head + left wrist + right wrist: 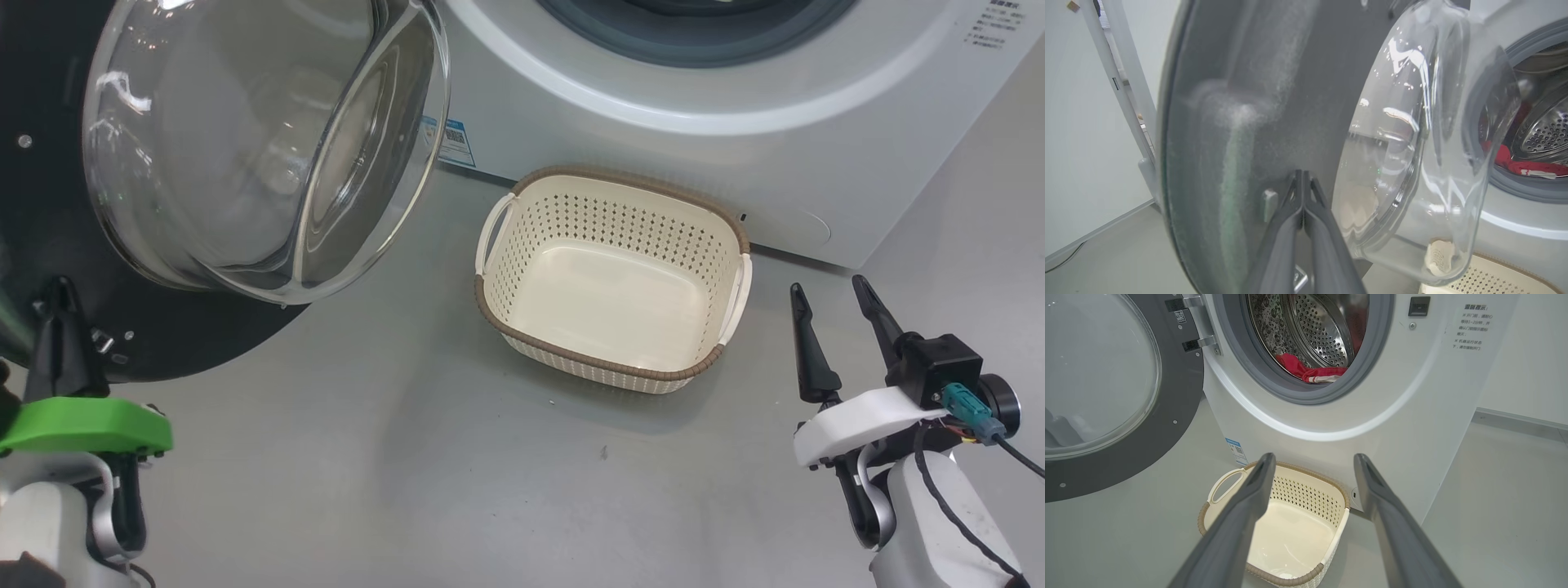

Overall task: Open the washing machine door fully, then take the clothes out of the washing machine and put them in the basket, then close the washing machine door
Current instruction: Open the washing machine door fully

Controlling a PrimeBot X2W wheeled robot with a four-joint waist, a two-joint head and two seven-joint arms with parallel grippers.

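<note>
**Head view:** the washing machine door [41, 204] occupies the upper left, swung out from the washing machine [653, 106]. The left gripper [61, 298], lower left, is closed on nothing, with its tips at the door's black rim. The right gripper [826, 284], lower right, is open and empty. The basket [571, 216], at centre, is empty.

**Left wrist view:** the closed fingers meet the door's inner face. The clothes [1515, 165] lie in the drum [1547, 130], far right.

**Right wrist view:** the machine's mouth is unobstructed. The door-opening step appears nearly complete. The next reach, for the clothes, must pass to the right of the door's glass bowl [1094, 375].
</note>
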